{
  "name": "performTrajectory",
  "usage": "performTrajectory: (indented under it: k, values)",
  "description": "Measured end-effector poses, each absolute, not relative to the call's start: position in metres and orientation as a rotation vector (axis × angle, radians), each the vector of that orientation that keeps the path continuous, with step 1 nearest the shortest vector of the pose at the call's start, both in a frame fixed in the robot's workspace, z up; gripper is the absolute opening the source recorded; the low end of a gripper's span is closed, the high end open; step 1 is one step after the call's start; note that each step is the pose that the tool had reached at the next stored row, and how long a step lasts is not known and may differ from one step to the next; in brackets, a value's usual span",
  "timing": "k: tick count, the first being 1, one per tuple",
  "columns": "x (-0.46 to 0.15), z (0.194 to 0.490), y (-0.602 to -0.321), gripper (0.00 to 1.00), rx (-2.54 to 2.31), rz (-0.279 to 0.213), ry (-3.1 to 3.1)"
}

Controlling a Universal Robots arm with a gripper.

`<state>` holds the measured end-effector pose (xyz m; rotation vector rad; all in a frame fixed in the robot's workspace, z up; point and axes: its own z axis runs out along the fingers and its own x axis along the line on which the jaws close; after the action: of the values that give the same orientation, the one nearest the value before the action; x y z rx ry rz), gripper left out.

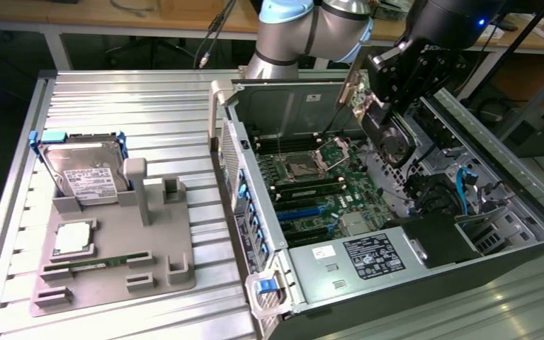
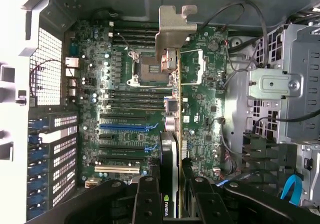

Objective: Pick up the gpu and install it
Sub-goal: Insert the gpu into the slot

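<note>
gpu (image 2: pixel 174 124) — over motherboard (image 2: pixel 125 114), ribbed table (image 1: pixel 111 92)

thing: gpu (image 1: pixel 387 133) (image 2: pixel 174 119), thin flat expansion card, dark board, black part with a green logo at the gripped end
bracket: silvery-beige metal bracket (image 2: pixel 172 28) with a bent tab, on the end away from the grip
pose: on edge, edge-on in the wrist view, long side running away from the wrist; tilted in the exterior view
state: clamped between the fingers of the gripper (image 2: pixel 173 196), held up in the air
where: over the open case (image 1: pixel 253 163), above the motherboard (image 2: pixel 125 109), toward the exterior view's right
</note>
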<state>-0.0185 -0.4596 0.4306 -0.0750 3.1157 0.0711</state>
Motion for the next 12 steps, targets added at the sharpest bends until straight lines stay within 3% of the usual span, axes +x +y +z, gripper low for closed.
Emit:
performTrajectory:
  k: [12]
  values:
    - [-0.0185, 0.4306, -0.4596, 0.27, -0.109, 0.072, 3.115]
